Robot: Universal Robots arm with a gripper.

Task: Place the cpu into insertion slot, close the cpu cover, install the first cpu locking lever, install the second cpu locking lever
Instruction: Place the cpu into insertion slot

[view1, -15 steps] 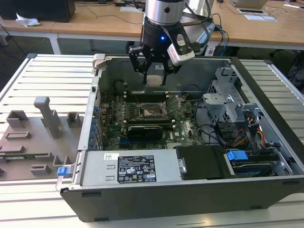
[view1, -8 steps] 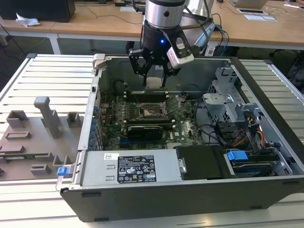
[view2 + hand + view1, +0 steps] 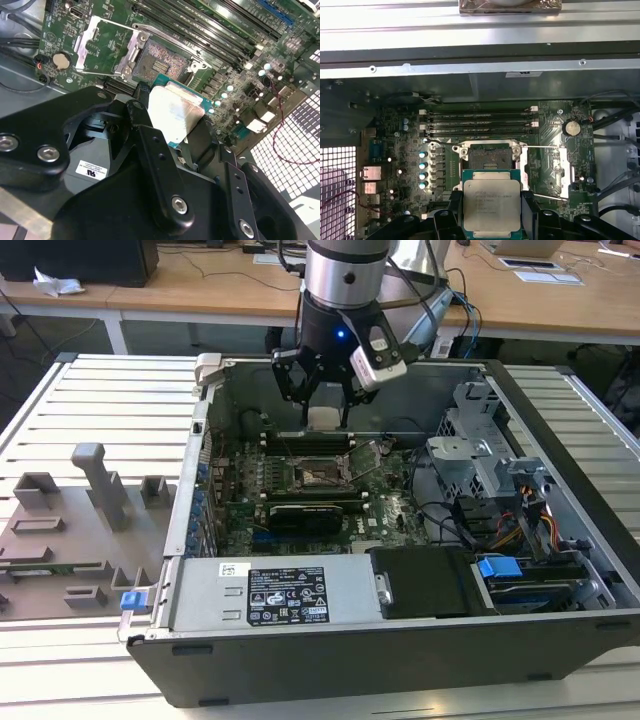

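**Holding the cpu clear of an open socket: where the placement could fail**

The cpu (image 3: 491,206) is gripped by two opposite edges in the gripper (image 3: 324,406), which is closed only as far as the chip's width. It is held in the air, apart from the insertion slot (image 3: 491,159) and not seated in it. The cpu cover (image 3: 564,167) is swung open beside the insertion slot, so the contact grid is left bare.

Damage is judged most likely from a tilted or offset descent. A corner could be driven into the slot's contacts, or the chip caught on the slot's metal rim. If the narrow edge grip slipped, the chip could be dropped onto the motherboard (image 3: 547,115). A wrong rotation would prevent seating.

Printed lines are seen on the cpu's lid. A white label (image 3: 290,592) is fixed to the power supply (image 3: 200,590), well apart from the insertion slot. No wording is made out clearly enough to be given.
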